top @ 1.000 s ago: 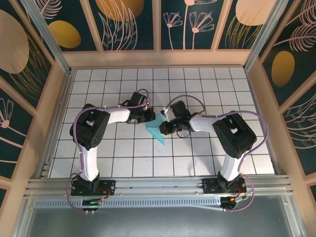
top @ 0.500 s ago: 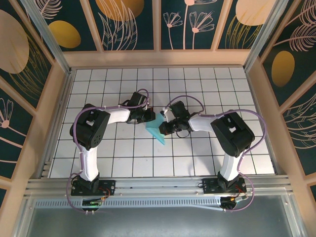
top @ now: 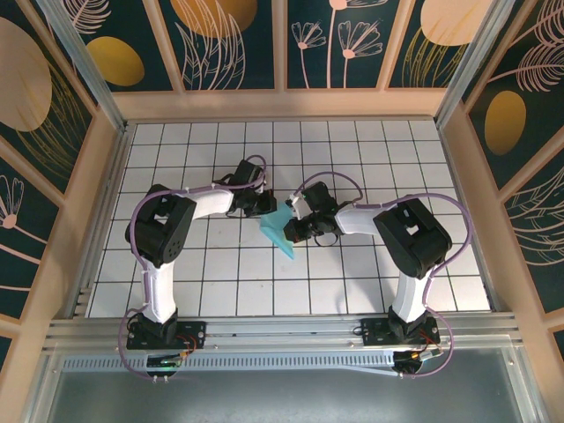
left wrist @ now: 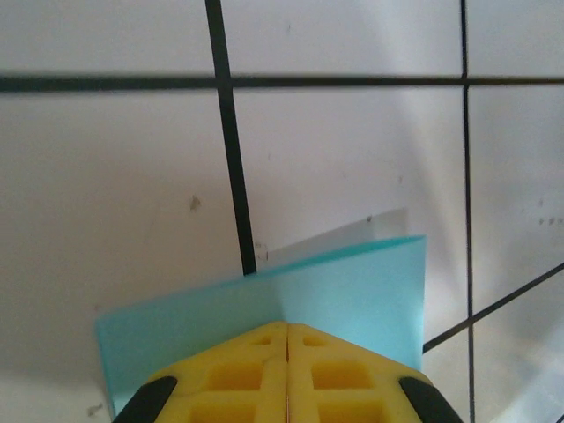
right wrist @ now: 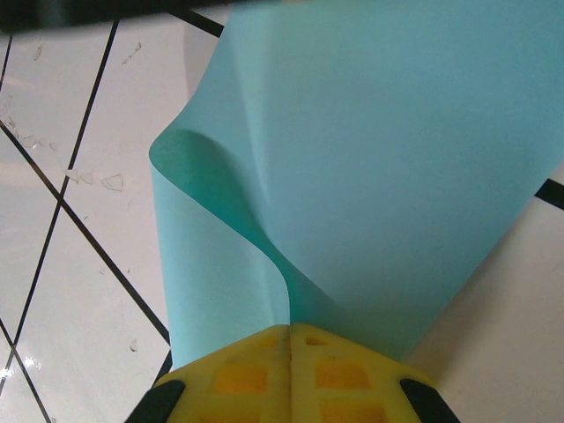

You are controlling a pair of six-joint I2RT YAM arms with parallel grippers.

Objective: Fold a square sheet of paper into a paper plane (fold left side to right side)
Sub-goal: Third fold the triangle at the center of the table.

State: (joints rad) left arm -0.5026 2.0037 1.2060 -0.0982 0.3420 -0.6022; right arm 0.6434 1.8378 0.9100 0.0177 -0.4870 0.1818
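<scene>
Two pairs of yellow jaws are pressing shut, each pinching the light-blue square sheet of paper (right wrist: 397, 176). The left gripper (left wrist: 288, 326) is clamping with its fingers meeting along one seam, and the paper is fanning out just ahead of its tips, hanging over the white tiled table (left wrist: 115, 194). The right gripper (right wrist: 291, 328) is likewise nipping an edge. Straight ahead of its tips the sheet is rising and curling into a soft, uncreased loop on the left.

From above, the two grippers are facing each other tip to tip, with the paper bunching between and just below them. By the look of it, the left-to-right fold is under way: the paper is doubling over but staying loose. The next move is calling for bringing the edges flush, lowering them onto the table and flattening that loop into a sharp crease without the thin sheet skewing.
</scene>
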